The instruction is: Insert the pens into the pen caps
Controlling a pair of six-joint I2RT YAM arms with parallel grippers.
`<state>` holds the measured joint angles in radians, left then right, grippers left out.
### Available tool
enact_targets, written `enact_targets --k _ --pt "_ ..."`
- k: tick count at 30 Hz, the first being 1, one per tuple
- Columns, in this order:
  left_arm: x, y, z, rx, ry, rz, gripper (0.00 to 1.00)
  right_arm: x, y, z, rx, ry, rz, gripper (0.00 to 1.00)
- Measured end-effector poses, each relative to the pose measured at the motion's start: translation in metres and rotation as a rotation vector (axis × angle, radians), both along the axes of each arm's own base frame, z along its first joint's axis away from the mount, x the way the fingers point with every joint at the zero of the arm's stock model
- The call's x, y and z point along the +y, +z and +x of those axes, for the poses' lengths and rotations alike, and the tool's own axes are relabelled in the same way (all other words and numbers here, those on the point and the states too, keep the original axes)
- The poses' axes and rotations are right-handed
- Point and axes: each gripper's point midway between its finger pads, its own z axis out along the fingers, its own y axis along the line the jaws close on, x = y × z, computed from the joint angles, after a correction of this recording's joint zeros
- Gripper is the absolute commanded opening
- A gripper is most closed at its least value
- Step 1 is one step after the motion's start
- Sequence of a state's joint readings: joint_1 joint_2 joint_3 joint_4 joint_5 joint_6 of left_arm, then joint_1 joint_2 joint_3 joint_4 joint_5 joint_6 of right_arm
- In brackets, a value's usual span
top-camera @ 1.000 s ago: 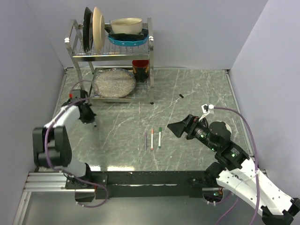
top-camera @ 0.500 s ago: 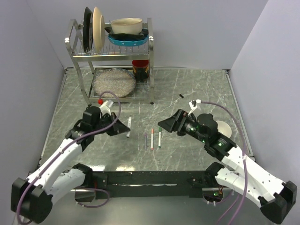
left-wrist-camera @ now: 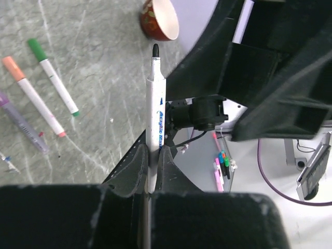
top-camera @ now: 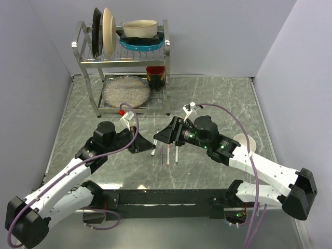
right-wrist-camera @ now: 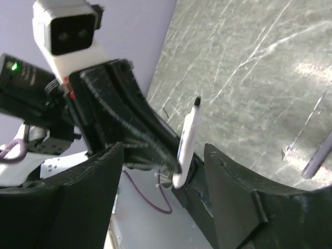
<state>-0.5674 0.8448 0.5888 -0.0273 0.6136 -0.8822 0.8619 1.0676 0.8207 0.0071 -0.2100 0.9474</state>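
**Black pen, uncapped: presenting for handover**

Left gripper [left-wrist-camera: 151,155] clamped on pen [left-wrist-camera: 155,104], bare tip pointing away. Right gripper [right-wrist-camera: 166,161] spread wide, empty, close around that tip. No cap seen in either. Next, likely: right closes on the pen.

Uncapped white-barrelled black-tipped pen [left-wrist-camera: 155,104] pinched at its lower end in the left gripper [left-wrist-camera: 152,155], tip outward; green-capped pen [left-wrist-camera: 53,75], orange-capped pen [left-wrist-camera: 32,95] and purple pen [left-wrist-camera: 21,124] lying parallel, close together, flat on the tabletop [left-wrist-camera: 104,52].
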Motion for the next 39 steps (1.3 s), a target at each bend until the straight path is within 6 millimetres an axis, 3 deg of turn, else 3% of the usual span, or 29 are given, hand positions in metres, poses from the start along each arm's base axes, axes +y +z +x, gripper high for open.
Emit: enact_targets --k 9,14,16,18,24,28,34,39 --pt "0.0 0.01 -0.004 -0.033 -0.007 -0.024 0.01 0.007 -0.009 0.006 0.021 -0.033 -0.043 0.48" --pt "-0.001 0.012 -0.006 -0.037 -0.017 -0.031 0.02 0.011 -0.011 0.006 0.02 -0.023 -0.046 0.22" --pt "-0.002 0.014 -0.007 -0.039 -0.026 -0.038 0.08 0.012 -0.011 0.005 0.017 -0.018 -0.045 0.07" --pt "-0.002 0.015 -0.008 -0.037 -0.029 -0.043 0.13 0.013 -0.009 0.005 0.011 -0.013 -0.041 0.0" --pt "-0.002 0.017 -0.008 -0.032 -0.031 -0.052 0.4 0.015 -0.005 0.003 -0.013 0.008 -0.03 0.0" --pt "-0.004 0.019 -0.011 -0.03 -0.047 -0.063 0.47 0.017 0.007 0.003 -0.04 0.018 0.008 0.0" --pt "-0.005 0.025 -0.013 -0.038 -0.061 -0.086 0.42 0.019 0.024 -0.001 -0.077 0.041 0.058 0.0" --pt "-0.008 0.033 -0.017 -0.055 -0.1 -0.114 0.16 0.02 0.026 -0.005 -0.103 0.074 0.059 0.03"
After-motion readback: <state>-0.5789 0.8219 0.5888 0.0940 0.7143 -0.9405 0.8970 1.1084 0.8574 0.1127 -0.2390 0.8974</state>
